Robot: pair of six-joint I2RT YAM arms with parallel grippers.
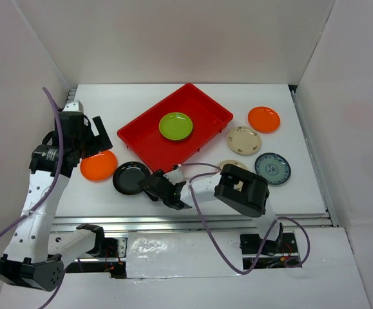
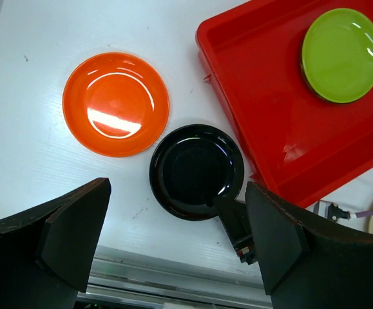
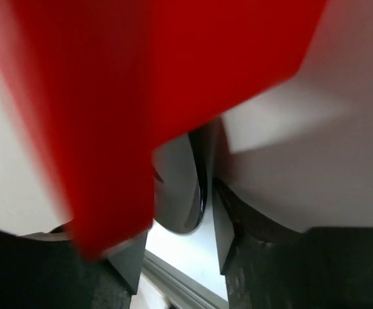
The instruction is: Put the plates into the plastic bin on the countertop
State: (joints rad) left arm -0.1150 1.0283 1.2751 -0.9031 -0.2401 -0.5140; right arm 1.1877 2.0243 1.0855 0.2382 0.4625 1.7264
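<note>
The red bin (image 1: 141,132) lies mid-countertop with a lime green plate (image 1: 175,125) in it. An orange plate (image 1: 98,165) and a black plate (image 1: 131,177) lie left of the bin's near corner. My left gripper (image 1: 95,143) hovers open and empty above the orange plate (image 2: 116,104). My right gripper (image 1: 149,187) is low at the black plate's right rim, jaws apart, with the rim (image 3: 180,187) between them. Right of the bin lie an orange plate (image 1: 264,119), a beige speckled plate (image 1: 244,140) and a blue-white plate (image 1: 272,168). Another beige plate (image 1: 231,164) is partly hidden by my right arm.
White walls enclose the white countertop (image 1: 109,103) on three sides. A metal rail (image 1: 192,222) runs along its near edge. The bin's near wall (image 3: 109,96) fills the right wrist view, close to the fingers. A purple cable (image 1: 202,212) loops over my right arm.
</note>
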